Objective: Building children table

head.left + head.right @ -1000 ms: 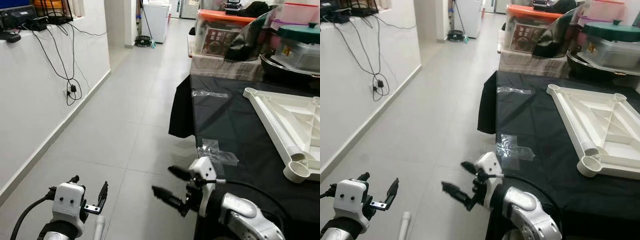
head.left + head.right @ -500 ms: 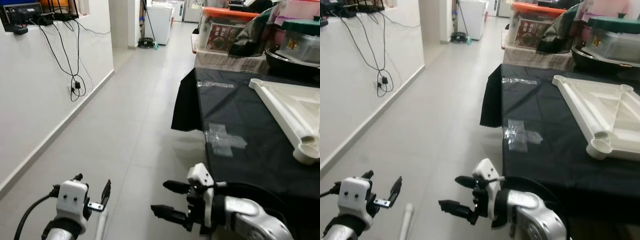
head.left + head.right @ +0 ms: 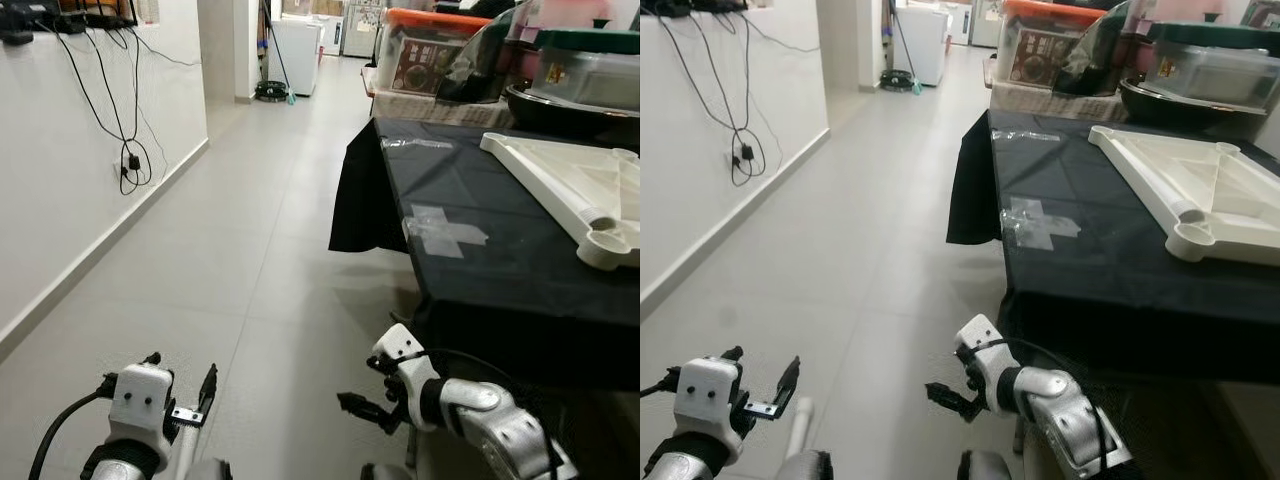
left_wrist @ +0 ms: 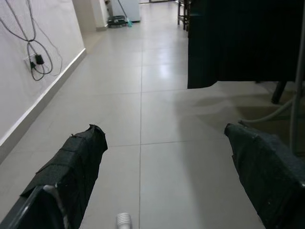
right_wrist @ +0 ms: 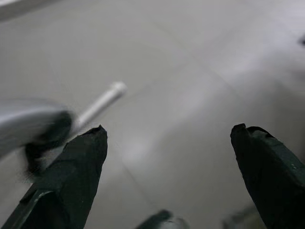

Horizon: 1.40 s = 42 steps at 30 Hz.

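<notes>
A white table top [image 3: 566, 182] lies upside down on the black-clothed table [image 3: 500, 270] at the right. On the grey floor below my left arm lies a white tubular table leg [image 3: 798, 423], whose end shows in the left wrist view [image 4: 123, 221] and the right wrist view [image 5: 101, 104]. My left gripper [image 3: 182, 370] hangs open low at the left, above the leg, nothing between its fingers [image 4: 78, 157]. My right gripper [image 3: 945, 385] is open too, low beside the table's near corner and pointing left over the floor.
A tape cross [image 3: 447, 230] is stuck on the black cloth. Storage boxes [image 3: 430, 60] and a pot crowd the table's far end. A white wall with dangling cables [image 3: 130, 160] runs along the left. A wide tiled floor [image 3: 250, 250] lies between wall and table.
The camera has sunk and tilted, so the whole scene shifted. My right gripper has dropped from table-edge height down towards the floor. The left gripper has dropped too, still above the leg.
</notes>
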Motion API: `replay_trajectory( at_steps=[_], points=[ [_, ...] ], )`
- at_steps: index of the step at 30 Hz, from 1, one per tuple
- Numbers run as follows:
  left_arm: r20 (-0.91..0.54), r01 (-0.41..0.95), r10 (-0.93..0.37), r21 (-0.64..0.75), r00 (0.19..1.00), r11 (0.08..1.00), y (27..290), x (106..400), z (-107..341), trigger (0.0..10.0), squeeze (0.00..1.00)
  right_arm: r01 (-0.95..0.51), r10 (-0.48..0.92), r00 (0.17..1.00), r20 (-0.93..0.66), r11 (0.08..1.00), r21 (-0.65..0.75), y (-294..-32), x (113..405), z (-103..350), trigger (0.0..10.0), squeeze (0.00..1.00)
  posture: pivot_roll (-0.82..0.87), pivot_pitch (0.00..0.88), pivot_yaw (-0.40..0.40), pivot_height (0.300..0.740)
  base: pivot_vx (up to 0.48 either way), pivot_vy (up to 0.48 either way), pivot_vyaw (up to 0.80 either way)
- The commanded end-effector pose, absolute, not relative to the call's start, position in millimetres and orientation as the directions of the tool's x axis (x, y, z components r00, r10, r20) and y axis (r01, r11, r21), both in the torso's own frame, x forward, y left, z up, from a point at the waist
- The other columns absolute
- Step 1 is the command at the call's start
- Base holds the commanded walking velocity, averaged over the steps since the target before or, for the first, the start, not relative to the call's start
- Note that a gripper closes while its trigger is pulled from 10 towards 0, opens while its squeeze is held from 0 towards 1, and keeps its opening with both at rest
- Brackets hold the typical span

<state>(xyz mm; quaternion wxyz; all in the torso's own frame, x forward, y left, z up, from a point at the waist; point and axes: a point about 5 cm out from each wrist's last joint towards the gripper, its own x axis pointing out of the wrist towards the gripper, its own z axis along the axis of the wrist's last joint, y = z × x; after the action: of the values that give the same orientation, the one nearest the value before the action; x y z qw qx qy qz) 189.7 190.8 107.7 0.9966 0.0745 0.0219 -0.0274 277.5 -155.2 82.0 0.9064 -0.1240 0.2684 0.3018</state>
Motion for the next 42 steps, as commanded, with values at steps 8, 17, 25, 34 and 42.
replay_trajectory(
  at_steps=[8,17,25,34,42],
  points=[
    [-0.050,0.047,-0.039,0.169,0.998,0.984,193.0,193.7,106.4,10.0,0.00,-0.394,0.209,0.805,-0.556,0.888,-0.236,-175.1,294.5,76.9,10.0,0.00,0.03,0.000,-0.089,0.521,0.000,0.000,0.00],
    [-0.051,0.034,-0.025,0.177,0.998,0.984,194.2,194.6,105.7,10.0,0.00,-0.255,0.077,0.851,-0.519,0.926,-0.279,-186.1,298.9,76.7,10.0,0.00,0.02,0.000,-0.084,0.501,0.000,0.000,0.00],
    [-0.052,0.026,-0.017,0.180,0.999,0.983,195.9,195.5,105.0,10.0,0.00,-0.189,0.014,0.864,-0.504,0.936,-0.298,-193.3,302.3,77.7,10.0,0.00,0.01,0.000,-0.086,0.476,0.000,0.000,0.00],
    [-0.053,0.026,-0.016,0.185,0.998,0.982,194.8,196.5,103.9,10.0,0.00,-0.304,0.145,0.862,-0.485,0.914,-0.267,-171.9,300.5,80.9,10.0,0.00,0.01,0.000,-0.091,0.436,0.000,0.000,0.00],
    [-0.058,0.022,-0.012,0.186,0.998,0.982,195.3,195.7,102.9,10.0,0.00,-0.283,0.112,0.865,-0.489,0.914,-0.292,-177.5,301.6,80.2,10.0,0.00,0.00,0.000,-0.095,0.401,0.000,0.000,0.00]
  ],
)
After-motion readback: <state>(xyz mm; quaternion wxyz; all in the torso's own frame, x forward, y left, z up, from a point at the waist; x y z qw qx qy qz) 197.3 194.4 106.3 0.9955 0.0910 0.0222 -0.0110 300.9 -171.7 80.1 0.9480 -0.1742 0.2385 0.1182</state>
